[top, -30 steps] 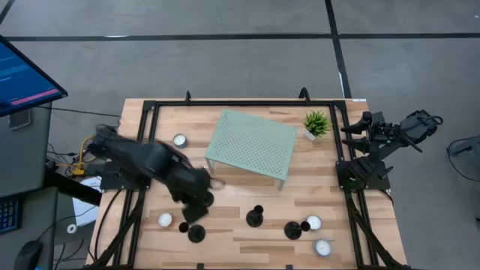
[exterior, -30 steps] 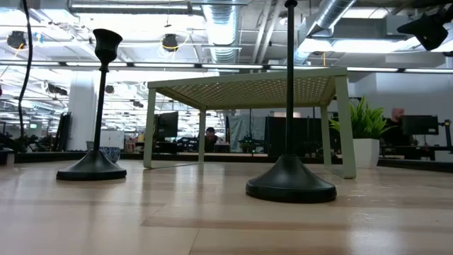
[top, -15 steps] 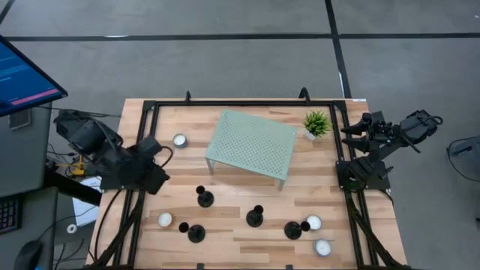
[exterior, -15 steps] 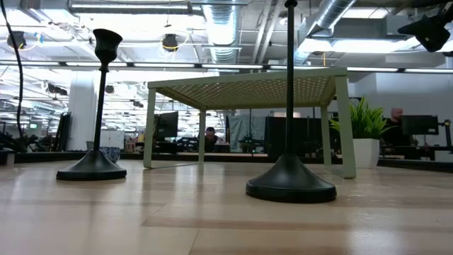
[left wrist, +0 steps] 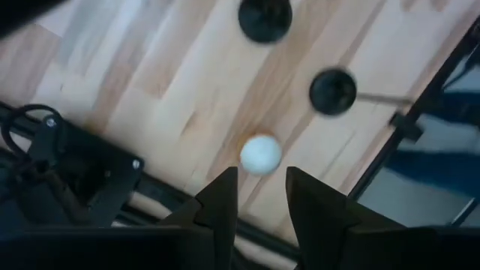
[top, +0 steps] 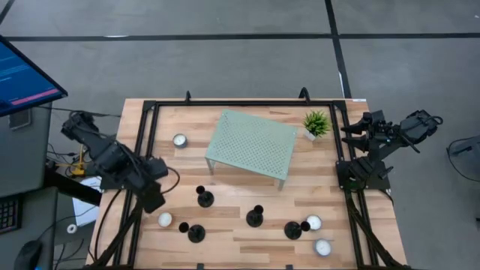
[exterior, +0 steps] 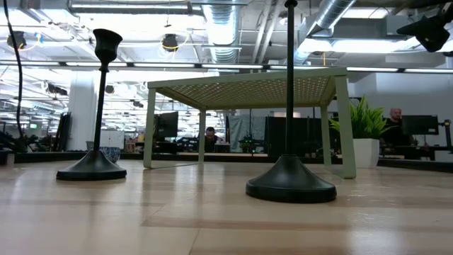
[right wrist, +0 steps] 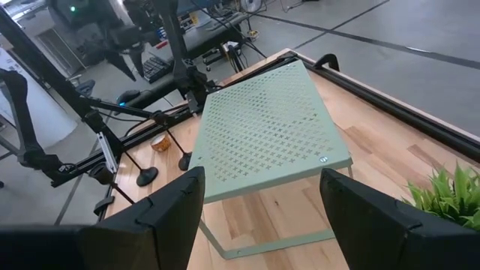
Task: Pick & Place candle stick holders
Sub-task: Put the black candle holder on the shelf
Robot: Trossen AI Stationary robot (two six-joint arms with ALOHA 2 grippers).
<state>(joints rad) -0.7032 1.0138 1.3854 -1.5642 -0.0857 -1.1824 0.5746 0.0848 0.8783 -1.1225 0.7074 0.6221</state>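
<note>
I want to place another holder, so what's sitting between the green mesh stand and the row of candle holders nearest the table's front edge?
High view: one candle stick holder stands alone between the green mesh stand and the front row of holders; otherwise bare wood.

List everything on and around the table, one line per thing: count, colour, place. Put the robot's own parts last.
candle stick holders: four, black, upright in a loose row across the table's near half.
tealight candles: four, white; one left of the mesh stand, one at the near left, two at the near right.
mesh stand: one, pale green, far centre of the table.
potted plant: one, green in a white pot, right of the mesh stand.
table: one, light wood, black rail around it.
monitor: one, lit screen, off the table's left.
left pincer: dark, over the table's left edge, empty, above a tealight.
right pincer: dark, open, empty, parked beyond the right edge.
</note>
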